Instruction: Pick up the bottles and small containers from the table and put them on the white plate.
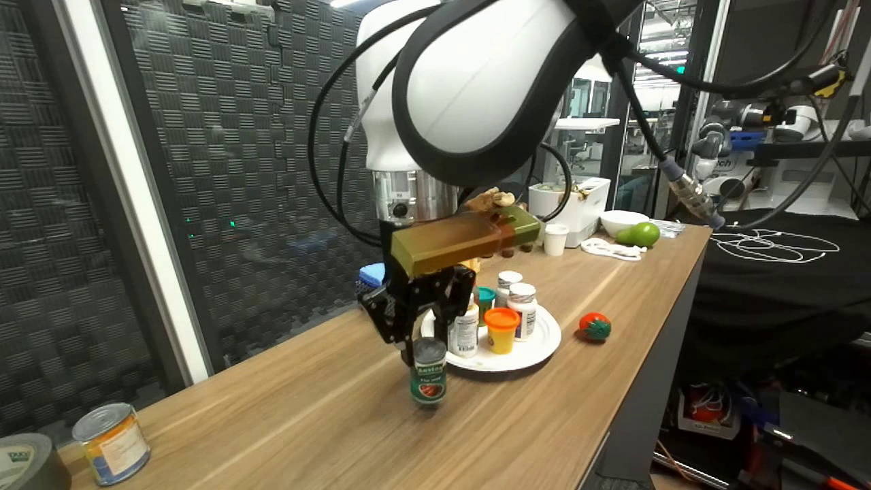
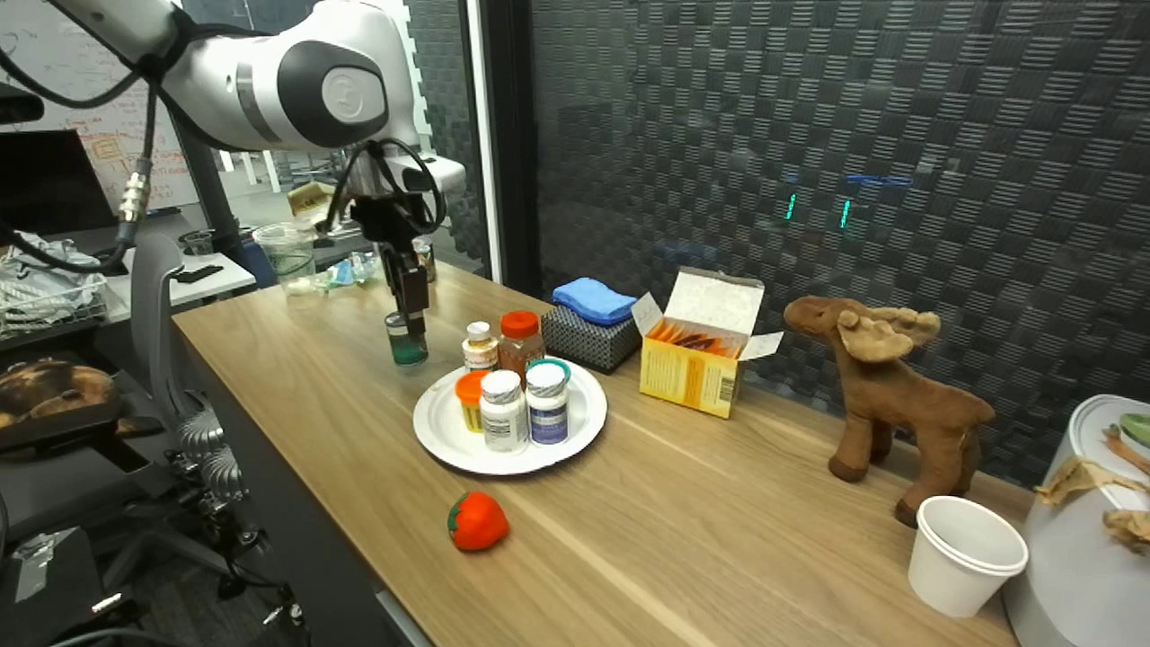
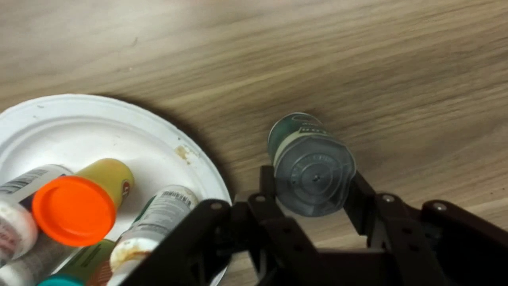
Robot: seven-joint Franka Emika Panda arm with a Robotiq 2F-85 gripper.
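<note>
The jaws gripped the green can (image 3: 313,167); a low swing platewards, nine o'clock in the wrist view, risked toppling bottles (image 3: 157,217).

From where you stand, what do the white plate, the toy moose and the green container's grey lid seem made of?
White plate: matte, probably pressed paper, from its stepped rim. Toy moose: dull, likely plush fabric, from its padded limbs. Grey lid: smooth, perhaps translucent, probably plastic, from its moulded rings.

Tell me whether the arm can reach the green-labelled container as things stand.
Likely yes: in the wrist view the jaws seem closed on the green-labelled container, and the white plate lies to one side, out of their way.
</note>
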